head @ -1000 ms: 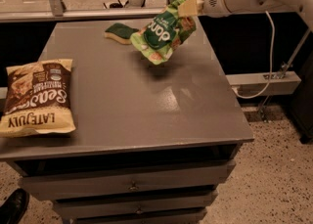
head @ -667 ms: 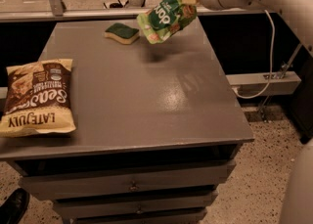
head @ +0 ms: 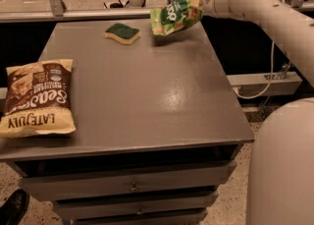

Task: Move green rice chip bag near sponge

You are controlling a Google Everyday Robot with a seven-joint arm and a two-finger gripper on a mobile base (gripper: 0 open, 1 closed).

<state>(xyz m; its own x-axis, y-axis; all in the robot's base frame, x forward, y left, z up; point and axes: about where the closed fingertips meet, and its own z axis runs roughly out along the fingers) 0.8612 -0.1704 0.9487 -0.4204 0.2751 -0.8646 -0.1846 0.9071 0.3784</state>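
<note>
The green rice chip bag [head: 174, 14], light green with a dark green circle, hangs tilted just above the far right part of the grey table [head: 147, 96]. My gripper [head: 199, 1] is shut on the bag's upper right edge; the white arm reaches in from the right. The sponge [head: 122, 33], dark green top on a pale yellow base, lies flat on the table just left of the bag, a short gap apart.
A large brown-and-cream Late July chip bag [head: 38, 98] lies at the table's left front edge. Drawers [head: 132, 187] sit below the tabletop. A metal rail runs behind the table. A dark shoe [head: 12, 208] shows at the bottom left.
My gripper has carried the green bag toward the far edge of the table, ending just right of the sponge. The sponge and the Late July bag have not moved.
</note>
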